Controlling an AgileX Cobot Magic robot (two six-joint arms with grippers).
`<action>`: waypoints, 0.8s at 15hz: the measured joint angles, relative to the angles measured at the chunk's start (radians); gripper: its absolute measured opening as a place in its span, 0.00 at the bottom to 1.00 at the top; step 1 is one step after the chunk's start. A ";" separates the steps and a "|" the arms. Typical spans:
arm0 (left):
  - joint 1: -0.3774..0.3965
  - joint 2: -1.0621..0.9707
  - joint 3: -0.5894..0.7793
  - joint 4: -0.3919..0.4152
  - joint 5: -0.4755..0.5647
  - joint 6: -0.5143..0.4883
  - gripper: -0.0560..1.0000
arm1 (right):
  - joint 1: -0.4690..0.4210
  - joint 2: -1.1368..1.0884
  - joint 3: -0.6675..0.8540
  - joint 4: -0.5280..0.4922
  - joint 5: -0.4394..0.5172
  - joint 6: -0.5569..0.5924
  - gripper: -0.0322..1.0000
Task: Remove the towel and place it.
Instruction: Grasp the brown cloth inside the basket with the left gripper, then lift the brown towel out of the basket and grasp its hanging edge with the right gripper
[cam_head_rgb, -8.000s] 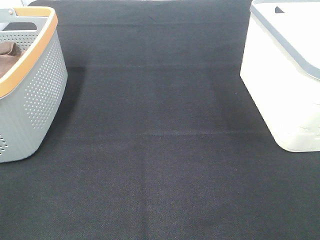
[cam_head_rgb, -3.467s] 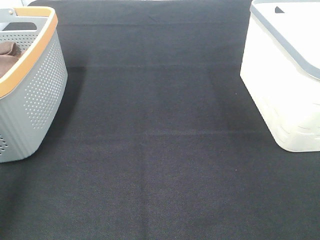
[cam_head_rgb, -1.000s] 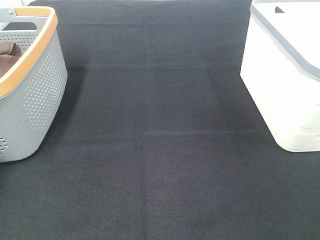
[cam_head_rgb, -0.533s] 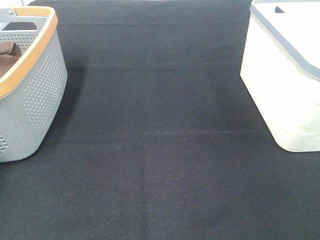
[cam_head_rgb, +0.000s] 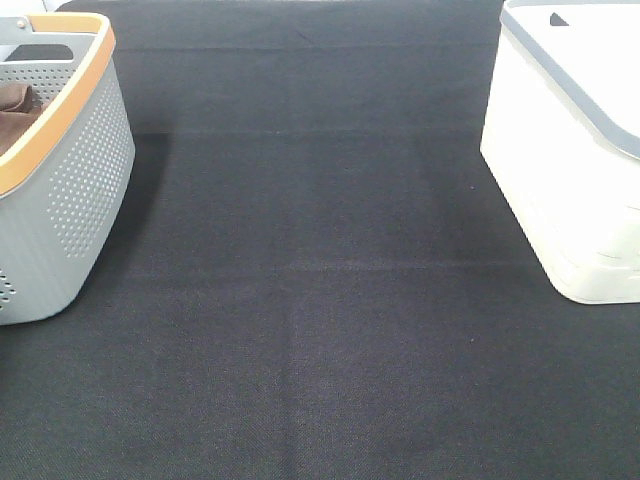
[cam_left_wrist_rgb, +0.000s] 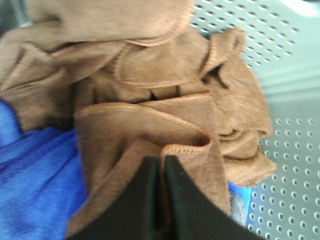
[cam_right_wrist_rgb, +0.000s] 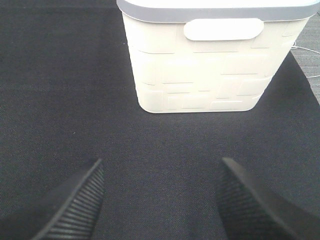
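Inside grey basket (cam_left_wrist_rgb: 280, 100), left claw (cam_left_wrist_rgb: 161, 172) clamped on towel (cam_left_wrist_rgb: 150, 125) fold

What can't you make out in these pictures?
- High view: both arms out of frame; basket cut by left edge, contents barely showing.
- Left wrist: basket floor hidden under towel and blue cloth; shut tool blurred.
- Inside the bin: cut off by frame edges, high and right wrist views.

high: down on mat (cam_head_rgb: 320, 300) | left wrist: close, inside grey basket (cam_left_wrist_rgb: 280, 165) | right wrist: toward white basket (cam_right_wrist_rgb: 200, 75)
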 joint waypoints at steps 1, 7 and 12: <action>0.000 -0.001 0.000 0.004 0.000 0.001 0.05 | 0.000 0.000 0.000 0.000 0.000 0.000 0.63; 0.000 -0.094 -0.005 0.012 0.044 0.054 0.05 | 0.000 0.000 0.000 0.000 0.000 0.000 0.63; 0.000 -0.304 -0.007 -0.065 0.085 0.095 0.05 | 0.000 0.000 0.000 0.000 0.000 0.000 0.63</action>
